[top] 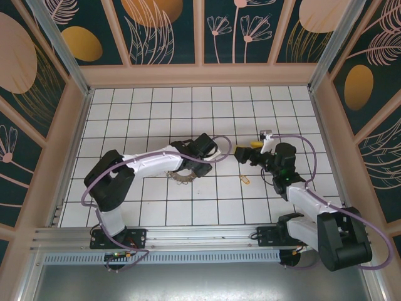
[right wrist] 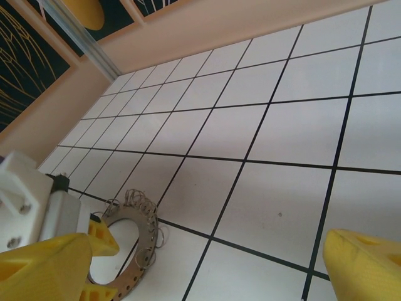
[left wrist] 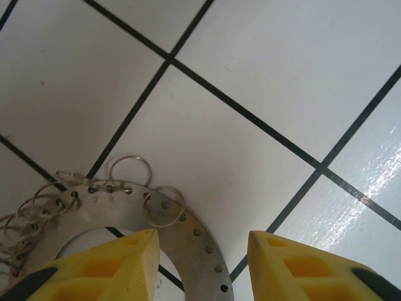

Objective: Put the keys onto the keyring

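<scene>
The keyring (top: pixel 187 180) lies flat on the white tiled floor left of centre, a thin brown band with small silvery rings along its rim. My left gripper (top: pixel 202 164) is down over it. In the left wrist view the band (left wrist: pixel 188 241) runs between the yellow fingers (left wrist: pixel 106 273). One finger is over the hole and the other is outside the rim, with a clear gap to it, so the left gripper (left wrist: pixel 200 257) is open. The key (top: pixel 245 180), a tiny yellow-tan piece, lies on a tile about three tiles right of the ring. My right gripper (top: pixel 247 148) hovers above, open and empty.
In the right wrist view the keyring (right wrist: pixel 135 251) lies at lower left with one of the left arm's fingers (right wrist: pixel 103 235) in its hole. My right gripper (right wrist: pixel 207 276) is spread wide. Peach walls (top: pixel 200 74) enclose the tiled floor (top: pixel 200 113).
</scene>
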Available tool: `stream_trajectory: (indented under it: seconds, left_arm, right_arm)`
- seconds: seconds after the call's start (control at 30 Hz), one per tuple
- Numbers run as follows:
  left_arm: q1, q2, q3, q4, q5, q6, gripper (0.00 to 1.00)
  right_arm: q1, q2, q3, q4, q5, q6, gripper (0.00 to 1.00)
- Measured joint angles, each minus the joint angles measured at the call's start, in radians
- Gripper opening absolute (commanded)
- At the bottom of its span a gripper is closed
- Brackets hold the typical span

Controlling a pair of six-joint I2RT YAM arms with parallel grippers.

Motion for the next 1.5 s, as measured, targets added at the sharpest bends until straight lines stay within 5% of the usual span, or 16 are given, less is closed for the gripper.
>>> stream_trajectory:
  seconds: [0.47, 0.97, 1.13, 1.5]
  left_arm:
    - [-0.010, 0.109, 0.055, -0.051, -0.051, 0.116, 0.38]
    - [-0.032, 0.167, 0.079, -0.048, -0.188, 0.131, 0.16]
    - [-0.026, 0.180, 0.080, -0.026, -0.257, 0.122, 0.00]
    - [0.009, 0.191, 0.146, -0.043, -0.256, 0.074, 0.00]
  right_arm:
    - [-0.011, 0.001, 0.000, 0.014, -0.006, 0.011, 0.95]
    - [-0.014, 0.001, -0.001, 0.019, -0.013, 0.022, 0.95]
    - [-0.017, 0.001, -0.001, 0.019, -0.013, 0.022, 0.95]
    - [-0.019, 0.001, -0.008, 0.022, -0.013, 0.022, 0.95]
